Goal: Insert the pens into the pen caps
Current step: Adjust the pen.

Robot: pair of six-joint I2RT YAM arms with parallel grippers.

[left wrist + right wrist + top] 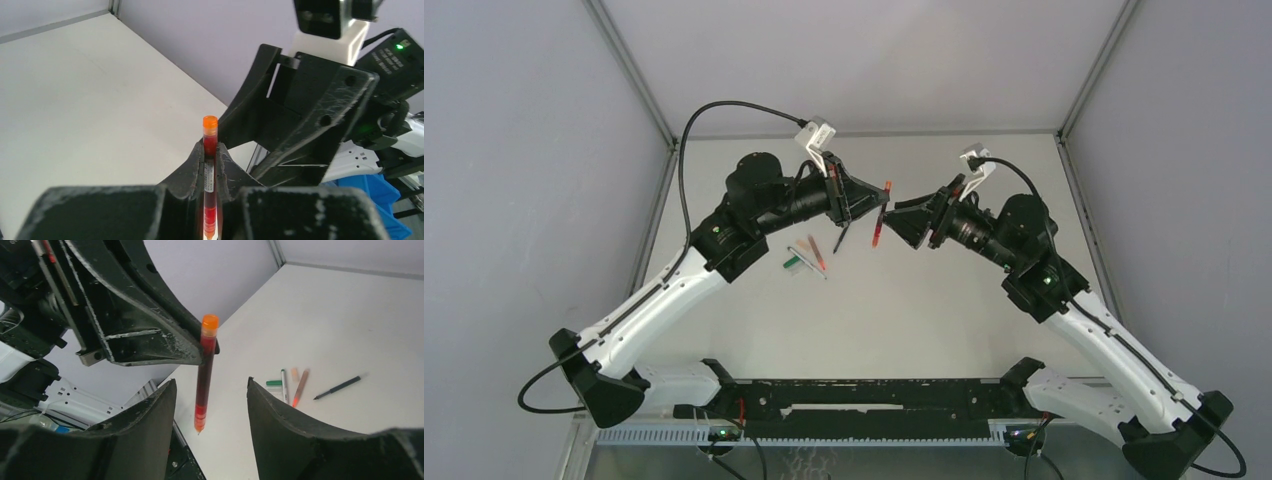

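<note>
Seen from above, two black-and-white robot arms meet over the middle of a white table [924,320]. The left gripper [871,208] is clamped tight on a thin, translucent red stick pen [881,215] with an orange plug on its far end. The pen hangs in the air, nearly level, with its pointed tip facing the front of the table and no cap on it.

In the left wrist view the two black fingers [192,167] press against the barrel on both sides, and the orange end stands clear above them.

The right gripper [210,382] faces the left one from 3 o'clock with its jaws spread wide. The front half of the pen hangs in the gap between its fingers – touching neither.

The remaining pieces lie together on the table at about 8 o'clock from the left gripper: a short green cap [273,383], a pale-barrelled pen [284,387] just beside it, an orange-red pen [301,387], and a slim black pen [340,386] a little apart – all flat on the surface.
</note>
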